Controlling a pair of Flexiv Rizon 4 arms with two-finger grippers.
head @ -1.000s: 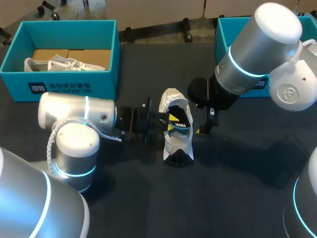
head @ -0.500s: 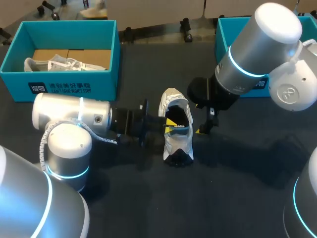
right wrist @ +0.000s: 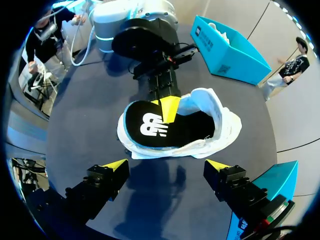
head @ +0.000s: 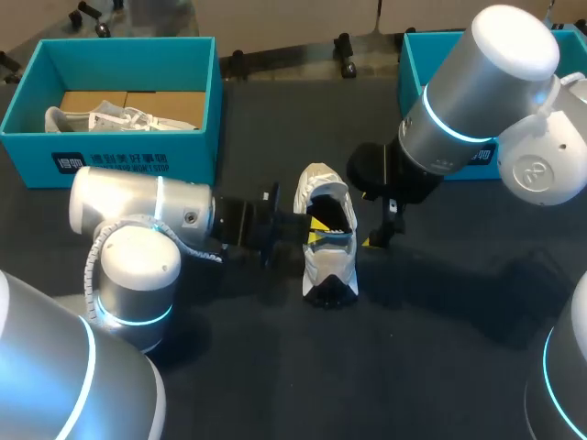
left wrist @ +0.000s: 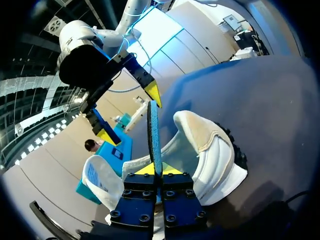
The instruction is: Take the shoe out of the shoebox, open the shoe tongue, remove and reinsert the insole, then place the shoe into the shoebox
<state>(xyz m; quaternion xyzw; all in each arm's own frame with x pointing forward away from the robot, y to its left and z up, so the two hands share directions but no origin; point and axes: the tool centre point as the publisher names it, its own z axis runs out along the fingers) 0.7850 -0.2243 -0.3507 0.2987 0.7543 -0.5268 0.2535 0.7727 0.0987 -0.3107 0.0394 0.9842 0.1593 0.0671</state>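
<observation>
The left arm (head: 147, 215) has slid back to the right, toward the shoe (head: 330, 261). The shoe stands mid-frame on the bench (head: 440, 357), its long axis running up-down, toe toward the upper edge and heel toward the lower. The left jaws pinch the black insole (right wrist: 185, 132) inside it. The right jaws gape wide just right of the shoe.

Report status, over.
Left gripper shut on insole, at the shoe. Right gripper open, beside it. Shoe on table.
</observation>
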